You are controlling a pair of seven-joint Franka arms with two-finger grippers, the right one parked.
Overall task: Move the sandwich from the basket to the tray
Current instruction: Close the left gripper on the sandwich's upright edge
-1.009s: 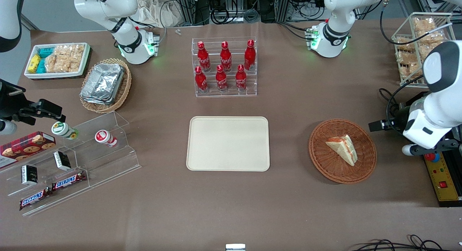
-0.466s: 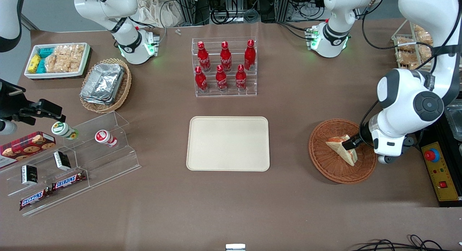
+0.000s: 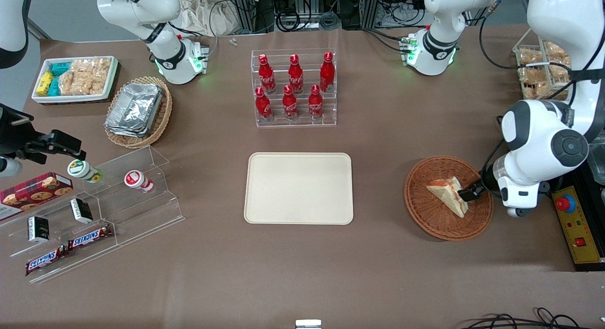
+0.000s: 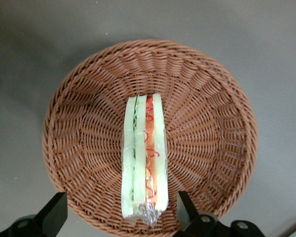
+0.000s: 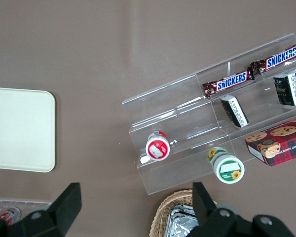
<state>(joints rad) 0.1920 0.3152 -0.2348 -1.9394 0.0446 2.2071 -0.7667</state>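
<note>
The sandwich (image 3: 449, 196), a white-bread wedge with red-orange and green filling, lies in the round reddish-brown wicker basket (image 3: 425, 213) toward the working arm's end of the table. In the left wrist view the sandwich (image 4: 144, 158) stands on edge in the middle of the basket (image 4: 84, 103). My left gripper (image 3: 469, 192) hangs over the basket's rim beside the sandwich. It is open (image 4: 119, 215), with its fingers (image 4: 185, 210) still well above the sandwich, not touching it. The cream tray (image 3: 298, 188) lies at the table's middle, bare.
A rack of red bottles (image 3: 294, 88) stands farther from the camera than the tray. A wire rack of snack packs (image 3: 543, 69) and a yellow control box (image 3: 576, 225) lie near the working arm. An acrylic snack stand (image 3: 94, 211) lies toward the parked arm's end.
My left arm came down over the basket. The gripper then drew back slightly toward the basket's rim. The sandwich has not moved.
</note>
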